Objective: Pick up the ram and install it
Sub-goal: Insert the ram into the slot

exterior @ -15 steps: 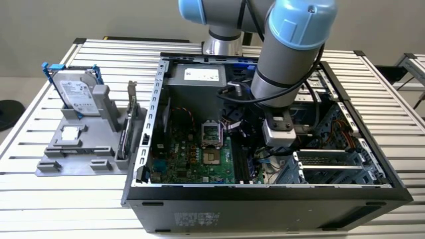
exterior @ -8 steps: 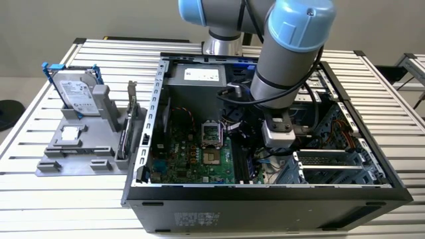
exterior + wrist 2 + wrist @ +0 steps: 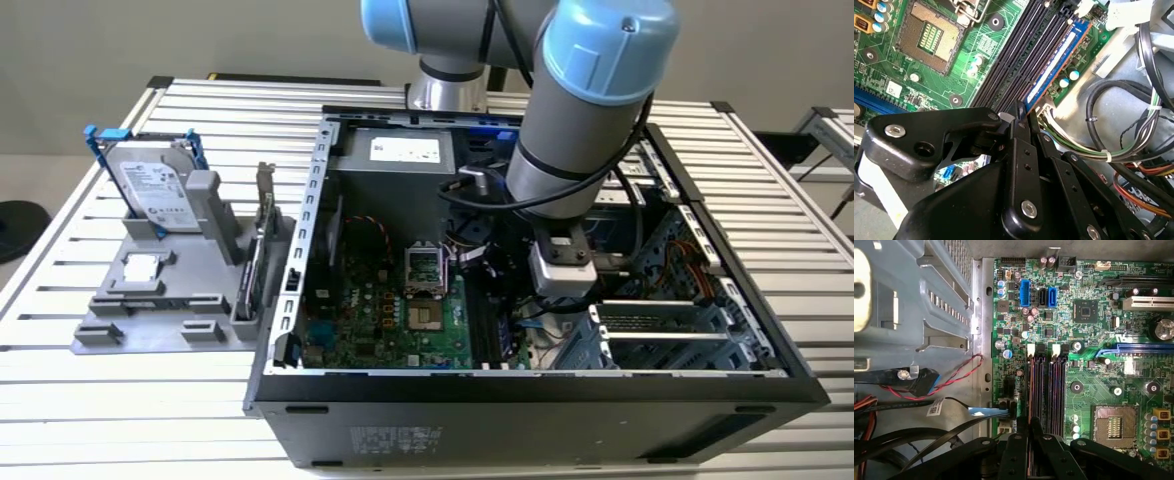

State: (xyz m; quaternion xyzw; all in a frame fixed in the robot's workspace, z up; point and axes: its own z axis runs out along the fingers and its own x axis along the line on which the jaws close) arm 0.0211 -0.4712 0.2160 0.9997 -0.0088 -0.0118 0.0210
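Note:
The ram (image 3: pixel 1059 57) is a thin blue stick standing edge-up in the memory slot farthest from the CPU socket (image 3: pixel 929 37). My gripper (image 3: pixel 1024 111) has its black fingers pinched together on the stick's near end. In the first wrist view the same fingers meet at the gripper (image 3: pixel 1029 421), over the ram (image 3: pixel 1032 385) in the outermost of several dark slots. The exterior view has the gripper (image 3: pixel 531 318) reaching low into the open computer case (image 3: pixel 534 385), just past the green motherboard (image 3: pixel 387 320) on the exterior view's right.
Bundled cables (image 3: pixel 1114 125) lie close beside the slots. A blue-grey drive cage (image 3: pixel 929 300) flanks the board. Outside the case, on the exterior view's left, a grey holder (image 3: pixel 147 300) carries a hard drive (image 3: pixel 154 185) and an upright expansion card (image 3: pixel 267 225).

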